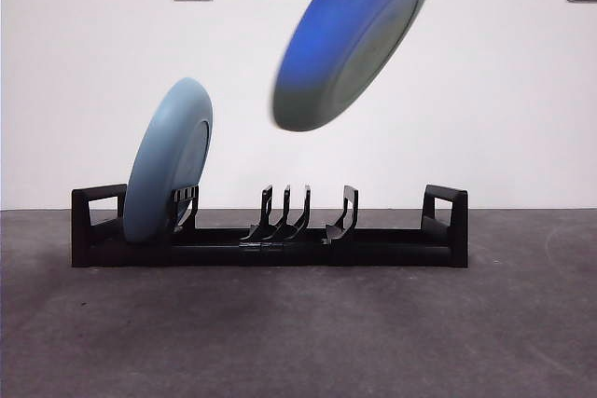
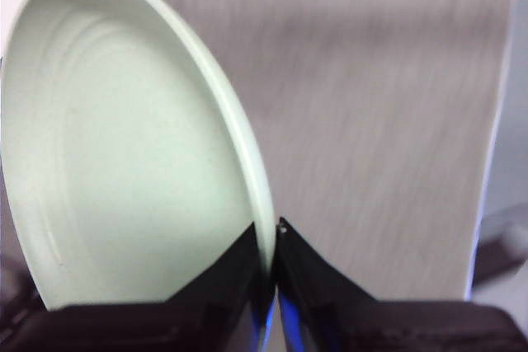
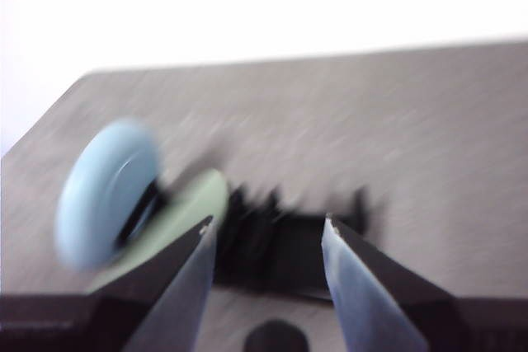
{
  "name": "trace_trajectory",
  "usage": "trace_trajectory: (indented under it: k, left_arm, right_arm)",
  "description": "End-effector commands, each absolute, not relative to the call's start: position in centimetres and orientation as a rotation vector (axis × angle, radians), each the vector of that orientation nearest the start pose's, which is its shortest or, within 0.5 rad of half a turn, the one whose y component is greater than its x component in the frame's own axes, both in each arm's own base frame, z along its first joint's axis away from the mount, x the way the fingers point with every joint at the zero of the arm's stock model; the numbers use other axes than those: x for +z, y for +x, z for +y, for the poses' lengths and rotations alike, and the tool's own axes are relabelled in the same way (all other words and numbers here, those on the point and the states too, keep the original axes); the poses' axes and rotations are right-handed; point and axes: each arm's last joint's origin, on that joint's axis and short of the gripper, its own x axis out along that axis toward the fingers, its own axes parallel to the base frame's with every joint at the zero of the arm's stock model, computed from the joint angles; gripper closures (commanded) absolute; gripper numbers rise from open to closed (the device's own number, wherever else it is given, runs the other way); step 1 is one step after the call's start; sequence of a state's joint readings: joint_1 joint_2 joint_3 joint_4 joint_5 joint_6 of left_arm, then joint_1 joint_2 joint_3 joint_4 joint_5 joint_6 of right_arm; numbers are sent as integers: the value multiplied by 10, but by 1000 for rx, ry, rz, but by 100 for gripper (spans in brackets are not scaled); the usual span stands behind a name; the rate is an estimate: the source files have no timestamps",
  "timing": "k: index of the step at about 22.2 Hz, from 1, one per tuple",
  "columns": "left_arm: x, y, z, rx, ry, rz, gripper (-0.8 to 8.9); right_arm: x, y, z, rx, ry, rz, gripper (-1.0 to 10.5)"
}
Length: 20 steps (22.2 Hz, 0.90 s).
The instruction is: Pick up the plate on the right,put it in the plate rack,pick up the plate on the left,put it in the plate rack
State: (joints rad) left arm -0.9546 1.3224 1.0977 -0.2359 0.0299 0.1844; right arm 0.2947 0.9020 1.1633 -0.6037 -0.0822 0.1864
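Above the long black plastic plate rack (image 1: pixel 270 230), a blurred round pale-green plate (image 1: pixel 354 34) hangs tilted; lowering should align its rim between free dividers. Left gripper (image 2: pixel 274 237) clamps that rim. Right gripper (image 3: pixel 268 232) moves, jaws apart.

The round pale-green plate (image 2: pixel 124 146) pinched at its rim between my left jaws looks like smooth moulded plastic with a soft satin sheen. The light-blue round plate (image 1: pixel 168 165) looks equally smooth and matt. The long black rack (image 1: pixel 270 235) is dull plastic. The dark grey bench (image 1: pixel 298 333) looks matt and faintly grainy.
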Motion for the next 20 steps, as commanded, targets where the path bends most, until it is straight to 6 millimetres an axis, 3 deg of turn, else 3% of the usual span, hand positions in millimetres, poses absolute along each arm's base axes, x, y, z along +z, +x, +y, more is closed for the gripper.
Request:
trace_trajectory:
  k: [1, 7, 11, 16, 20]
  left_arm:
    - [328, 193, -231, -1039, 115, 344, 823]
    - [318, 244, -219, -1041, -157, 356, 823]
    - [305, 269, -223, -988, -179, 358, 823]
    - [304, 299, -233, -949, -182, 364, 823]
    - [302, 312, -239, -886, -177, 355, 823]
  right_arm:
    - [402, 157, 49, 305, 146, 352, 727]
    - [403, 155, 48, 306, 150, 349, 727]
    - [402, 155, 49, 305, 149, 359, 727]
    - [401, 155, 49, 303, 147, 365, 727]
    - [401, 155, 49, 304, 144, 365, 727]
